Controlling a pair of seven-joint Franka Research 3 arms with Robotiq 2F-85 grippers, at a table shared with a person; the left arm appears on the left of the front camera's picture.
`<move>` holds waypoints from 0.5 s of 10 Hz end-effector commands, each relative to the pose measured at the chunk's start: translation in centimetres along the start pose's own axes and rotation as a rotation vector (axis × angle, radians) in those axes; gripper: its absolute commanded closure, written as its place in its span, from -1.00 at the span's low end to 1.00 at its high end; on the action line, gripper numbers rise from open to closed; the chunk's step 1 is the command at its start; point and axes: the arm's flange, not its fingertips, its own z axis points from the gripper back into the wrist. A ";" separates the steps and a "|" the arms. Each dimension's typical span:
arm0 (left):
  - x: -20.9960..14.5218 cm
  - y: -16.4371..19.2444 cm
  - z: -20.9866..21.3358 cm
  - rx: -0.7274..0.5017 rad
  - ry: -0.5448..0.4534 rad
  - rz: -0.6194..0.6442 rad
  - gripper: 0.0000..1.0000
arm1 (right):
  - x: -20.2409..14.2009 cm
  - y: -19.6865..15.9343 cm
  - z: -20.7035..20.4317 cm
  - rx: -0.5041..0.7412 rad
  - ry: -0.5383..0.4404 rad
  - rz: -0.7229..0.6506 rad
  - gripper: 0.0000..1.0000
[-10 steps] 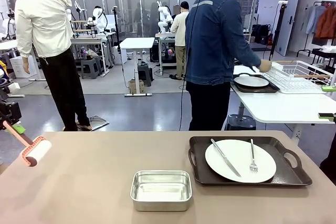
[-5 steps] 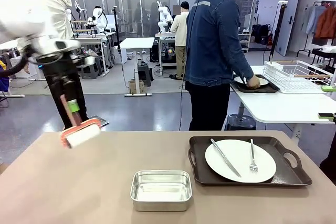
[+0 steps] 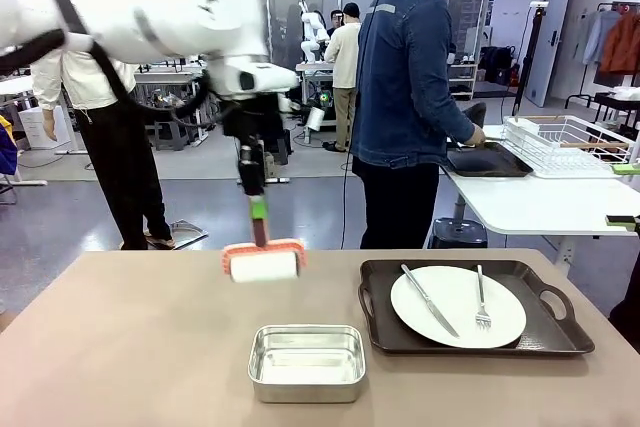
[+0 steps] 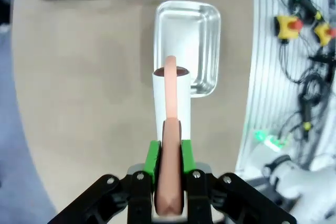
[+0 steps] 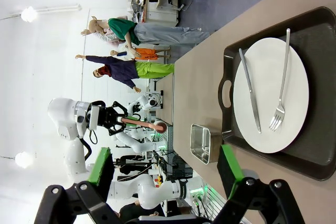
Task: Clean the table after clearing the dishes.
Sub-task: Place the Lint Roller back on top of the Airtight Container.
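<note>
Nearest thing is a little steel tin (image 3: 306, 362) sitting on the brown table (image 3: 130, 347) close to the front edge. Just right of it and a bit further back is a dark handled tray (image 3: 378, 332) with a white plate (image 3: 458, 307) on it. A knife (image 3: 429, 299) lies on the plate's left part and a fork (image 3: 481, 299) on its right. The right gripper (image 5: 165, 174) has its fingers spread wide with nothing between them. Past the tin, the left gripper (image 4: 169, 153) is clamped on the pink handle of a lint roller (image 3: 264, 261), which hangs above the tabletop, pretty sure not touching. Way back, a person in a denim jacket has a hand (image 3: 472, 136) at another dark tray (image 3: 487, 160) on a white table (image 3: 540, 202), beside a wire rack (image 3: 565, 144).
</note>
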 end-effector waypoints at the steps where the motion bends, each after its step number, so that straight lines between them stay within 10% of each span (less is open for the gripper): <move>1: 2.9 0.4 -2.0 0.057 0.069 -0.140 0.59 | -0.3 0.3 -0.1 0.006 0.001 0.000 -1.00; 5: 7.9 -1.3 -7.0 0.036 0.106 -0.051 0.59 | -0.3 0.3 -0.1 0.006 0.001 0.000 -1.00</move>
